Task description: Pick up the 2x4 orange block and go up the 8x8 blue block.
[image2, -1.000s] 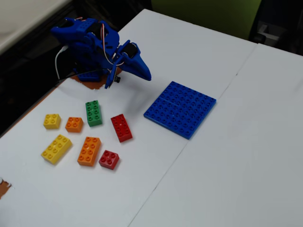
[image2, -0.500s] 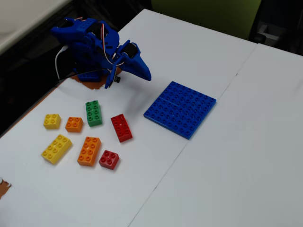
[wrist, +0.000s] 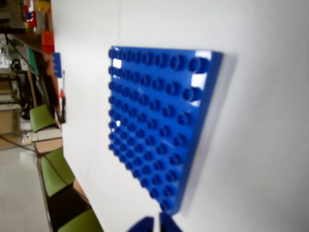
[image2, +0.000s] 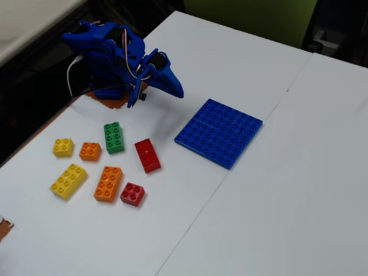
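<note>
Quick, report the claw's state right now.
Claw: closed, holding nothing, folded near the arm's base. The long orange eight-stud plastic brick lies untouched on the white table.

The place looks like an office or a classroom used as a small robot lab. White tables (image2: 276,190) stand pushed together with a seam between them, and green chairs (wrist: 53,169) stand at the edge in the wrist view. A blue robot arm (image2: 115,57) sits folded on the table, beside toy building bricks (image2: 109,183) laid out in a group.
</note>
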Controlling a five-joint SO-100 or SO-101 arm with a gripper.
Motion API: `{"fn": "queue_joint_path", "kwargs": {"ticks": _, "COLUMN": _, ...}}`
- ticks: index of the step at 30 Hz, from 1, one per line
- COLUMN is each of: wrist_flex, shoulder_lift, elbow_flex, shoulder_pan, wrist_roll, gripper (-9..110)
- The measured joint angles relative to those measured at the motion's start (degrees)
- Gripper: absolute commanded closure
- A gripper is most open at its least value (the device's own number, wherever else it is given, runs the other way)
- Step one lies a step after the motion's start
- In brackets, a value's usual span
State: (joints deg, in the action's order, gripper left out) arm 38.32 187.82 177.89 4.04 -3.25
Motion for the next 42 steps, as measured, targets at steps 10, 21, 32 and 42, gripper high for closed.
{"fn": "queue_joint_path", "kwargs": {"ticks": 10, "wrist_flex": 0.00, "shoulder_lift": 0.00, "elbow_flex": 0.09, "shoulder_pan": 0.53, "wrist_roll": -1.58, "gripper": 98}}
{"fn": "queue_joint_path", "kwargs": {"ticks": 21, "wrist_flex": -3.52, "shoulder_lift": 0.00, "elbow_flex": 0.09, "shoulder_pan": 0.62, "wrist_roll": -39.20, "gripper": 101}}
{"fn": "queue_joint_path", "kwargs": {"ticks": 32, "wrist_flex": 1.76, "shoulder_lift": 0.00, "elbow_flex": 0.09, "shoulder_pan": -1.93, "wrist_roll": -87.28, "gripper": 101}}
{"fn": "queue_joint_path", "kwargs": {"ticks": 42, "wrist_flex": 11.78, "shoulder_lift": -5.36, "elbow_flex": -11.95, "shoulder_pan": -7.47, "wrist_roll": -77.96, "gripper": 101}}
